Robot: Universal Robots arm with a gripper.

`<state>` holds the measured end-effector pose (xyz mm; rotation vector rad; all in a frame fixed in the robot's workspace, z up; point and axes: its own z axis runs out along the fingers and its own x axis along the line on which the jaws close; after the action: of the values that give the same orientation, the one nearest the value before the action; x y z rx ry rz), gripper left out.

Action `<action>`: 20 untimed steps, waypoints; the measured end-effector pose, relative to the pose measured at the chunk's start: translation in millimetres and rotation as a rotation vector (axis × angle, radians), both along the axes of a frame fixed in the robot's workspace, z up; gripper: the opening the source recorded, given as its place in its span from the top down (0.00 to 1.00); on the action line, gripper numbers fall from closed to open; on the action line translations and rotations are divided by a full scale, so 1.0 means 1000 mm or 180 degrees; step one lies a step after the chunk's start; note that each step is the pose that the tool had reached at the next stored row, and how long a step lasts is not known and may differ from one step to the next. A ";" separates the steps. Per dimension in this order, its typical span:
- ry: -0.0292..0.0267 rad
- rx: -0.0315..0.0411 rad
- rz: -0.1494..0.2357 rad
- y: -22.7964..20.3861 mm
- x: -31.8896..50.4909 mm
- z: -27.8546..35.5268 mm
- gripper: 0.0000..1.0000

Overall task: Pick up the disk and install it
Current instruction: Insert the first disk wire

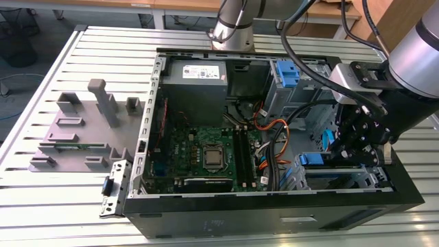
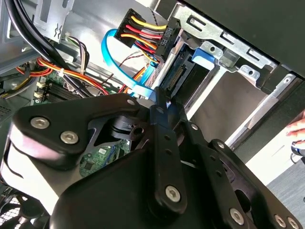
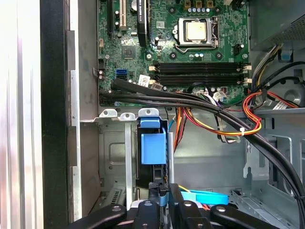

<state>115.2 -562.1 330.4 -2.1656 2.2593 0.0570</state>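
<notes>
The disk [image 3: 152, 148] stands edge-on in the metal drive cage [image 3: 112, 143] at the case's front corner, its bright blue carrier frame facing outward. In the second wrist view its dark connector end [image 2: 176, 78] shows below the blue tab [image 2: 202, 57]. In the exterior view the blue carrier [image 1: 312, 158] sits in the cage on that view's right. My gripper [image 1: 357, 149] hangs just over this cage. Its black fingers [image 3: 159, 200] are drawn together right at the disk's edge, and the tip [image 2: 162, 102] is beside the connector. Whether it touches is unclear.
The open case holds the motherboard [image 1: 205, 149], a grey power-supply box [image 1: 195, 77] and another blue latch [image 1: 288, 72]. Thick black cables [image 3: 190, 100], a blue data cable [image 2: 119, 62] and a multicoloured power plug [image 2: 147, 33] crowd the cage. A grey fixture [image 1: 82, 128] lies left. A hand [image 2: 298, 128] shows outside.
</notes>
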 end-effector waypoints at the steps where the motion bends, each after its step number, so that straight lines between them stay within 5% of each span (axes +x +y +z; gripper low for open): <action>1: 0.0000 0.0000 0.0000 0.0000 0.0000 0.0005 0.76; 15: 0.0000 0.0000 0.0000 0.0000 0.0000 0.0211 0.76; 20: 0.0000 0.0001 0.0000 0.0000 0.0000 0.0227 0.76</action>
<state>115.2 -562.1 353.1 -2.1655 2.2591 0.0576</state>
